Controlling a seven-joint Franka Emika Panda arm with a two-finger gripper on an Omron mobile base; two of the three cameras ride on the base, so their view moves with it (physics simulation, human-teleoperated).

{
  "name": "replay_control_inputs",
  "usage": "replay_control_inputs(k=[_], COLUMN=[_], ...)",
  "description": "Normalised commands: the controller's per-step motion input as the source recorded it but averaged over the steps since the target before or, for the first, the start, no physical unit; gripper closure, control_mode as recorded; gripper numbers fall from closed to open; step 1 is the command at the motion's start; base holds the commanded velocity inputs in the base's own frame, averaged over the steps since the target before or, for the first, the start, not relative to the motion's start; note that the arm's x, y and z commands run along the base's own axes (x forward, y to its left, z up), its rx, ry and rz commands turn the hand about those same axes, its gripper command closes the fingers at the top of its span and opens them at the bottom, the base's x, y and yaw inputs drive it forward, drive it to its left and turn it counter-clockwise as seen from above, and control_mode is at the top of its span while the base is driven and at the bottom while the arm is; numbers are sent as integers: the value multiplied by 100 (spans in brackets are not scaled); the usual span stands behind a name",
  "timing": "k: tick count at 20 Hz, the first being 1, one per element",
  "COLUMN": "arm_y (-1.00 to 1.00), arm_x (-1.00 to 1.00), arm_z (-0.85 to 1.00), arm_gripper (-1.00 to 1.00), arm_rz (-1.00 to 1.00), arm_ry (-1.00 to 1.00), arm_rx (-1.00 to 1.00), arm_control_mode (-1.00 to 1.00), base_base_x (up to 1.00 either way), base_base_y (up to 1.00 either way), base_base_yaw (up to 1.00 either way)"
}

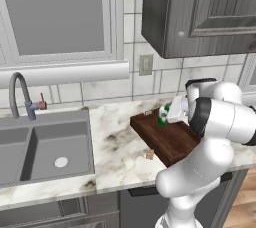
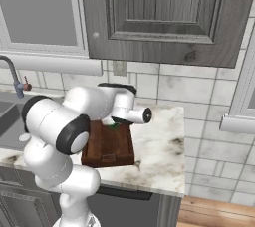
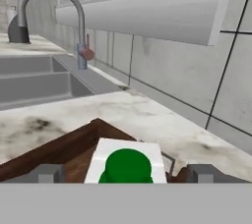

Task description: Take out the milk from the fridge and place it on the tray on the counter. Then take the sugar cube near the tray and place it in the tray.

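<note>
Hand view, bottom centre: our gripper [image 3: 126, 173] straddles milk [image 3: 126, 165], green cap and white top between finger tips [image 3: 48, 173]; whether jaws actually clamp carton, we cannot tell. Left base view, centre right: milk [image 1: 163, 116] sits over back part of tray [image 1: 167, 139], gripper [image 1: 172, 112] against it. Sugar cube [image 1: 149, 155] lies on counter [image 1: 117, 142] just left of tray's near corner. Further back, frame left: sink [image 1: 45, 147], then faucet [image 1: 22, 97].
</note>
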Motion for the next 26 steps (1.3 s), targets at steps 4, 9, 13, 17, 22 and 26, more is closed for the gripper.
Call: replay_control_inputs(k=[4, 9, 13, 17, 22, 26], arm_y=[-9, -13, -6, 0, 11, 10], arm_x=[-5, -32, -50, -56, -61, -65], arm_z=[39, 39, 44, 53, 55, 30], arm_gripper=[-100, -100, -100, -100, -100, -100], arm_rz=[0, 0, 0, 0, -1, -4], arm_ry=[-2, -11, -12, -5, 0, 10], arm_rx=[0, 0, 0, -1, -6, -1], arm_control_mode=[-100, -100, -100, -100, -100, -100], base_base_x=[0, 0, 0, 0, 0, 0], base_base_y=[0, 0, 0, 0, 0, 0], base_base_yaw=[0, 0, 0, 0, 0, 0])
